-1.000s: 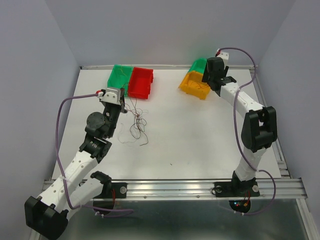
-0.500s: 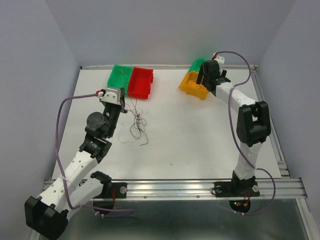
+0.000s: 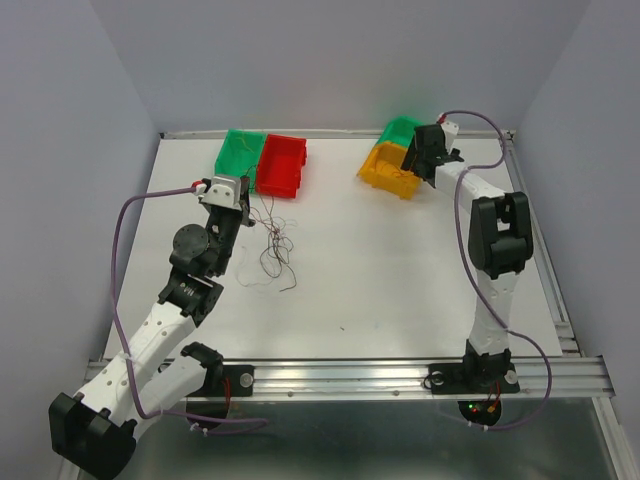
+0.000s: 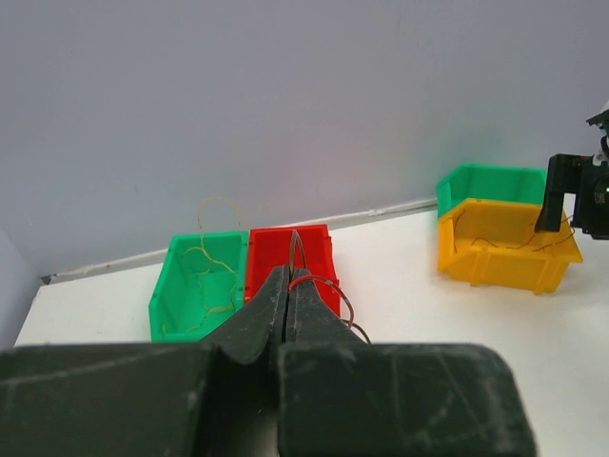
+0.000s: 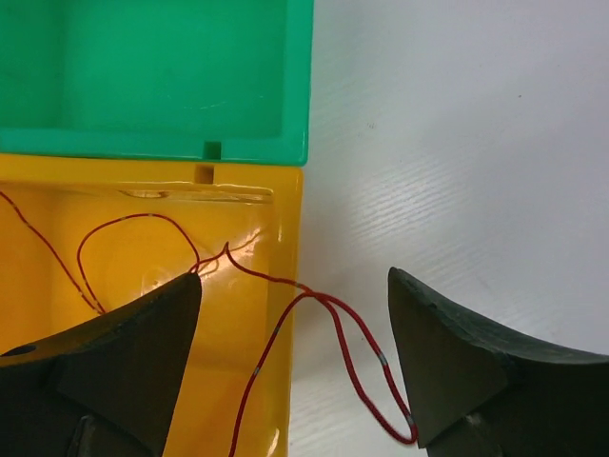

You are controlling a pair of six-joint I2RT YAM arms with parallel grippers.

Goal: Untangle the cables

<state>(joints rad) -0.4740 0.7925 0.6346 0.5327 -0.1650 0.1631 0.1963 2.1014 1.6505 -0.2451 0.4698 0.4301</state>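
Pinching a hair-thin strand of the cables (image 3: 275, 247) with my left gripper (image 4: 288, 274) clamped tight, the tangle lying on the table (image 3: 400, 270) beside it, my right gripper (image 5: 295, 281) gaping wide over a red strand (image 5: 354, 354) draped across the yellow bin (image 5: 285, 219) wall, I judge them weightless, springy and snag-prone, best taken near free ends.

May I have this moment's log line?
left hand: shut on thin red wire; right hand: open at yellow plastic bin; another red wire: across rim

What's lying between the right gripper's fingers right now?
The right wrist view shows a red wire draped over the yellow bin's wall onto the table, lying between the fingers of the open right gripper.
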